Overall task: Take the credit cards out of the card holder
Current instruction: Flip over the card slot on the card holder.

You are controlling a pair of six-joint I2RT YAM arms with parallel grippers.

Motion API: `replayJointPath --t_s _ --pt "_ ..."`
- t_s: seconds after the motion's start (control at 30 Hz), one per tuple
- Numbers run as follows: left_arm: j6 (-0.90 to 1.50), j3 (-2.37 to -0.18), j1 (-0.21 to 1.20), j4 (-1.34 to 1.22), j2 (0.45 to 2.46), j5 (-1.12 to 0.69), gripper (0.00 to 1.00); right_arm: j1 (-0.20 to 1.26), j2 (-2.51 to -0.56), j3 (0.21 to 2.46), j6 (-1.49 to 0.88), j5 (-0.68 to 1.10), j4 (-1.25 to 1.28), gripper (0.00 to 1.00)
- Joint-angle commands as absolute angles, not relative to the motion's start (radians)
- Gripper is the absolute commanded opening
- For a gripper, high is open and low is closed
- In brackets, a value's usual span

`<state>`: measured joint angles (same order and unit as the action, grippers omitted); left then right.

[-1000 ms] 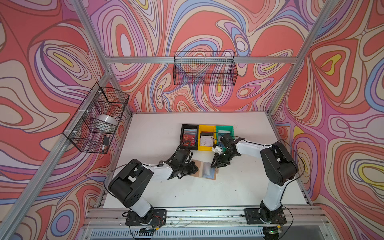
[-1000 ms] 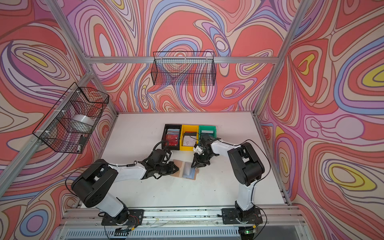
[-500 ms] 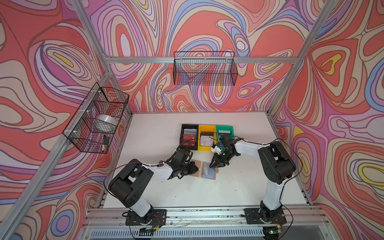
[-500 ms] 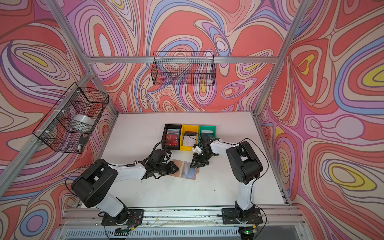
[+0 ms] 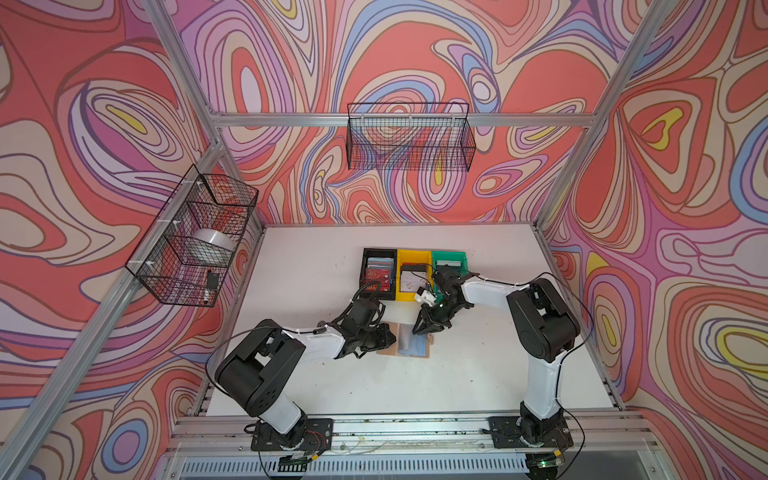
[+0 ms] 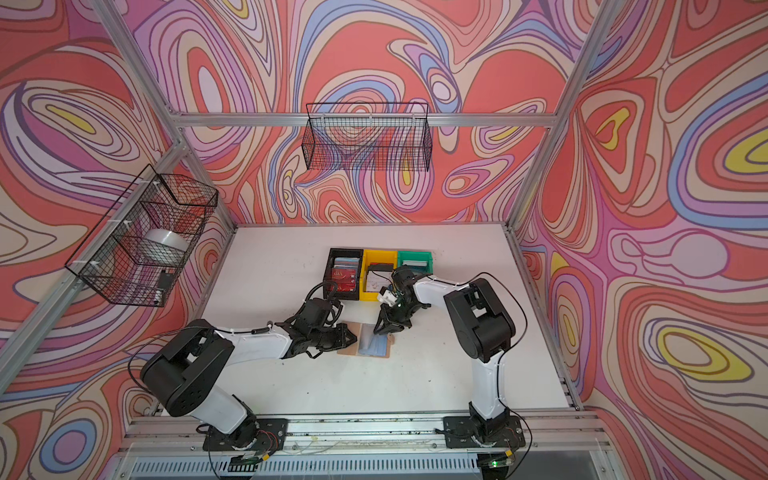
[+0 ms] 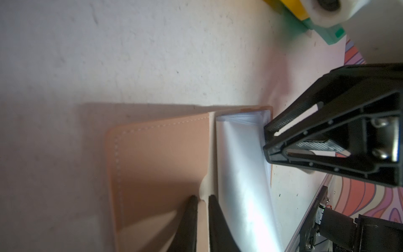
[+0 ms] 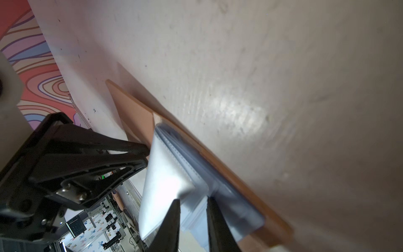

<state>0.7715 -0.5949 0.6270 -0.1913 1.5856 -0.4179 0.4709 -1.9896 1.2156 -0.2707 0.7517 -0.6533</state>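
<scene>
The tan card holder (image 5: 409, 345) lies open on the white table between both arms. My left gripper (image 7: 202, 199) is shut on the edge of its tan cover (image 7: 161, 157). My right gripper (image 8: 193, 203) is part open at the clear bluish sleeve pages (image 8: 172, 174), with a gap between its fingers. One glossy page stands lifted beside it. No credit card shows clearly inside the sleeves. Red and blue credit cards (image 5: 379, 276) lie in the black bin, and a white one (image 5: 411, 279) in the yellow bin.
The black bin (image 5: 365, 274), yellow bin (image 5: 400, 272) and green bin (image 5: 464, 259) stand in a row just behind the card holder. A wire basket (image 5: 409, 141) hangs on the back wall and another (image 5: 195, 237) on the left wall.
The right arm's elbow and gripper have shifted slightly. The left gripper and the card holder stay where they were.
</scene>
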Motion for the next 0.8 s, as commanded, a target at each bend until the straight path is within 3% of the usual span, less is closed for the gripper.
replayJointPath --t_s 0.0,0.5,0.77 --pt "0.749 -0.609 0.627 -0.100 1.558 -0.409 0.15 0.502 -2.036 1.233 -0.260 0.739 -0.626 0.25" --pt "0.767 -0.601 0.627 -0.156 1.602 -0.425 0.16 0.541 -1.998 1.275 -0.250 0.734 -0.676 0.25" --pt "0.771 -0.589 0.627 -0.173 1.609 -0.427 0.15 0.564 -1.986 1.273 -0.260 0.830 -0.629 0.26"
